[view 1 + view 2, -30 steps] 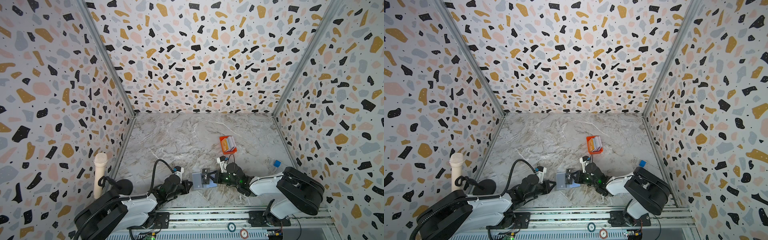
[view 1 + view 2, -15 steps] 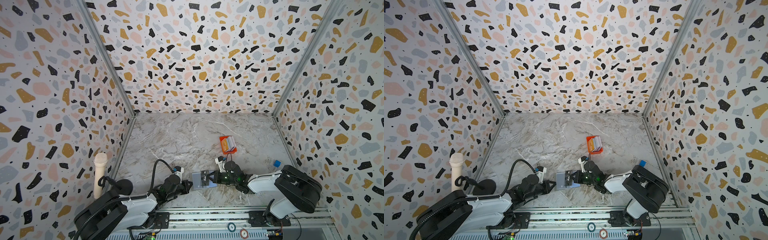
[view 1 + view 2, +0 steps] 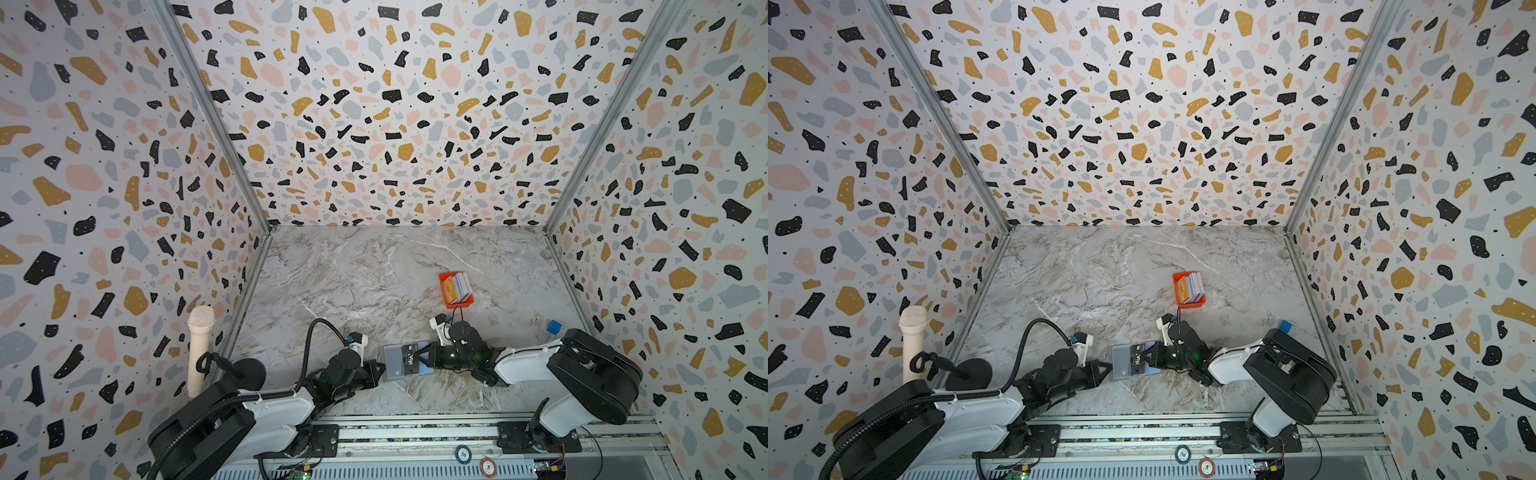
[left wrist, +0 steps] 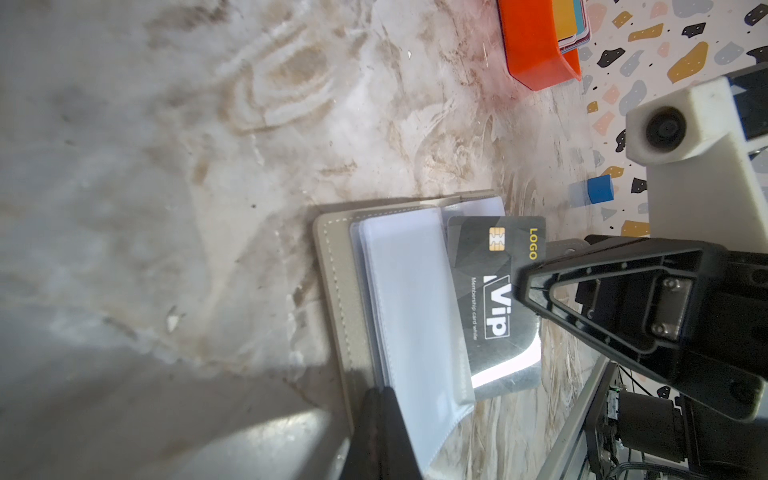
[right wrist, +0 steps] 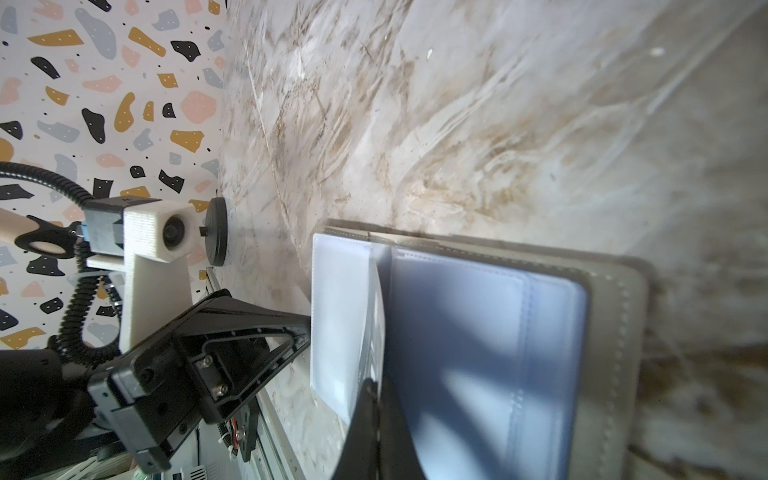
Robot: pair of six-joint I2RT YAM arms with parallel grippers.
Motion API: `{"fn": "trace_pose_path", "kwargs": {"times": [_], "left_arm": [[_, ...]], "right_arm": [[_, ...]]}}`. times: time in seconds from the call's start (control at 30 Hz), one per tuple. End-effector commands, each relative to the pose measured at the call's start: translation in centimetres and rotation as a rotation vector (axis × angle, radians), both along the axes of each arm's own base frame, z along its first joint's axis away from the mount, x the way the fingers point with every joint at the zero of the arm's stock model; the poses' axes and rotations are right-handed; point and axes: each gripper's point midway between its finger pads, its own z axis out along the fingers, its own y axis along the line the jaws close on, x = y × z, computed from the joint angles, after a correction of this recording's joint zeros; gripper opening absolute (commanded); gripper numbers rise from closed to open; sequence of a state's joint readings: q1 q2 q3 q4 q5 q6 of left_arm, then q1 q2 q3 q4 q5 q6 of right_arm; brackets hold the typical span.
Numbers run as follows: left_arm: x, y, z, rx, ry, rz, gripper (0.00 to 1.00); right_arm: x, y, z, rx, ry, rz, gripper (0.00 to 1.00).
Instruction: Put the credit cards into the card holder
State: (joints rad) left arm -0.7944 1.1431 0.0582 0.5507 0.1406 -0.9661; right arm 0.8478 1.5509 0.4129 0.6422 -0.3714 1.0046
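A two-armed robot works on a marble table enclosed by speckled walls. Near the front edge, at centre, the grey card holder [image 3: 392, 362] lies open and flat, with its pale blue clear pockets facing up. The left gripper [image 3: 380, 369] reaches in from the left and is clenched on the left edge of the holder's clear pocket leaves. The right gripper [image 3: 424, 358] reaches in from the right and is pinched tight on the right long edge of a dark Vip card [image 4: 486, 282]. The card's left long edge overlaps the pockets, but whether it has entered a sleeve cannot be told. The other credit cards [image 3: 459, 286] stand in an orange tray [image 3: 457, 304] farther back and to the right.

The card looks light, stiff and slick. It is probably best held by the middle of one long edge so the free long edge can slide in. The pocket leaves look thin and floppy, and likely need pinning at their edge.
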Motion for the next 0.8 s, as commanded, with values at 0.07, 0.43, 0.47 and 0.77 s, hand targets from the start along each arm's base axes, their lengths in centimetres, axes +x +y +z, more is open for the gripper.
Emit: {"fn": "trace_pose_path", "kwargs": {"times": [0.07, 0.43, 0.47, 0.77], "left_arm": [[-0.2, 0.0, -0.2, 0.004, 0.0, -0.005, 0.0], [-0.1, 0.0, -0.4, 0.013, 0.003, -0.004, 0.0], [-0.1, 0.0, -0.4, 0.013, 0.003, -0.002, 0.0], [0.0, -0.1, -0.5, 0.014, 0.002, -0.005, 0.0]], "right_arm": [[-0.5, -0.1, -0.4, -0.024, 0.021, 0.036, 0.0], [-0.8, 0.1, -1.1, -0.035, 0.044, 0.072, 0.0], [-0.8, 0.2, -1.3, -0.037, 0.047, 0.075, 0.0], [-0.8, 0.7, -2.0, -0.042, 0.064, 0.089, 0.0]]}}
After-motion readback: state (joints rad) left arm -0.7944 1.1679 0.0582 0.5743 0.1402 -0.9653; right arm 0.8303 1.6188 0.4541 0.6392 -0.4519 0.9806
